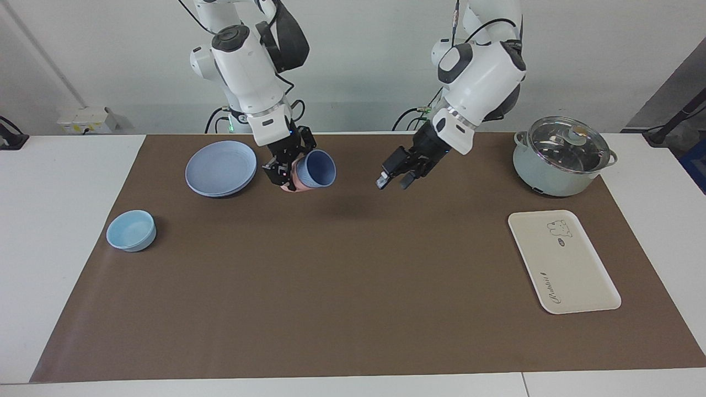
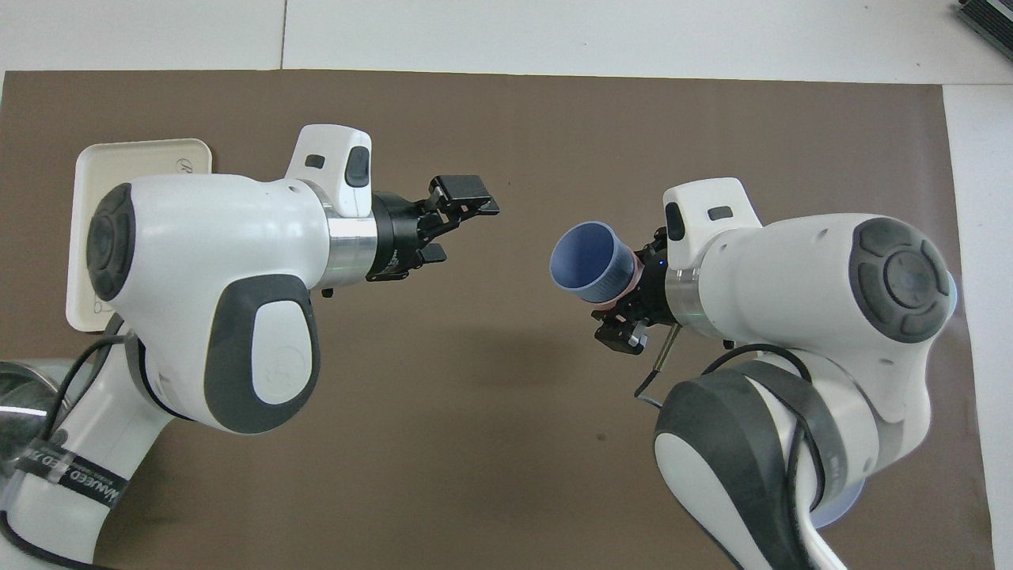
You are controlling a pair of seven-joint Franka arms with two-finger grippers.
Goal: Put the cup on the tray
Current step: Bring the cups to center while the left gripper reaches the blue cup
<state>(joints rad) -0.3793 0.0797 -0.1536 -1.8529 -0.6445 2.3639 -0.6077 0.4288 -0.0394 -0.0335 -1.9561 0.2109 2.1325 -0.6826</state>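
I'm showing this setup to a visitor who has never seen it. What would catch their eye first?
Most striking are the two arms raised over the middle of the mat, pointing at each other: the right gripper holds a blue cup nested in a pink cup, tipped sideways, mouth toward the open left gripper. The cream tray lies bare at the left arm's end of the table, farther from the robots than the lidded pot.

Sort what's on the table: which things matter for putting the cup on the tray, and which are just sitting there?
In play: cup, nested in pink cup, both gripped by right gripper in the air; tray; left gripper, open, facing them.
Idle: plate, bowl, lidded pot.
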